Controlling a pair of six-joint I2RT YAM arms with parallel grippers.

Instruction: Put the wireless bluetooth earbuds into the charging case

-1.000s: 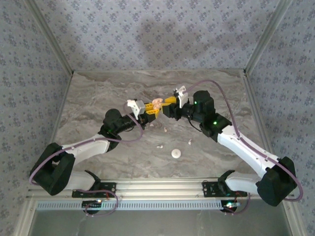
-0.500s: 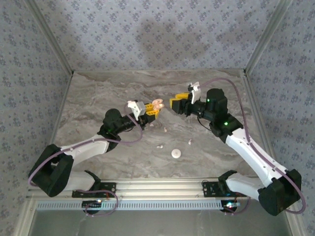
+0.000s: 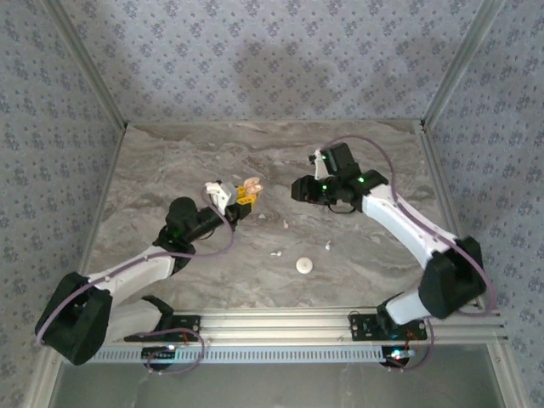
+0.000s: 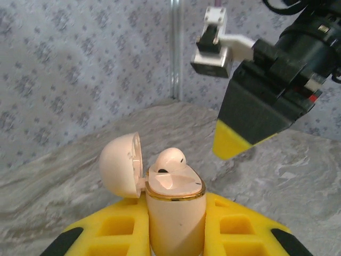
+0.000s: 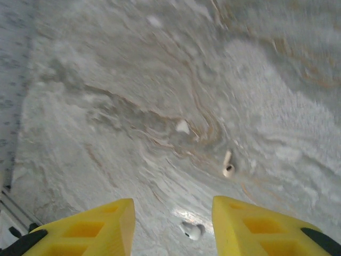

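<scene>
Left hand [image 4: 176,237]: closed on the charging case [image 4: 175,210], with one yellow finger at each side of it. The case stands upright, lifted above the worktop [image 5: 106,106].
Case lid [image 4: 121,165]: open, leaning back to the left side in the left wrist view.
Earbud in the case [image 4: 169,158]: one white earbud sits in the open top. Its bud comes up above the gold rim.
Right hand [image 5: 173,213]: the two fingers stand apart and there is nothing between them. It hangs over the worktop and looks down on it.
Hands together: in the top view the Right hand [image 3: 299,189] is near the Left hand [image 3: 240,197], to its right, and they do not touch.
Loose earbuds [image 5: 228,165]: one lies on the worktop under the Right hand, a second one [image 5: 192,230] lies beside it. In the top view three small white pieces [image 3: 286,224] lie between the two arms.
Round white thing [image 3: 304,265]: on the worktop, closer to the arm bases than the Loose earbuds.
</scene>
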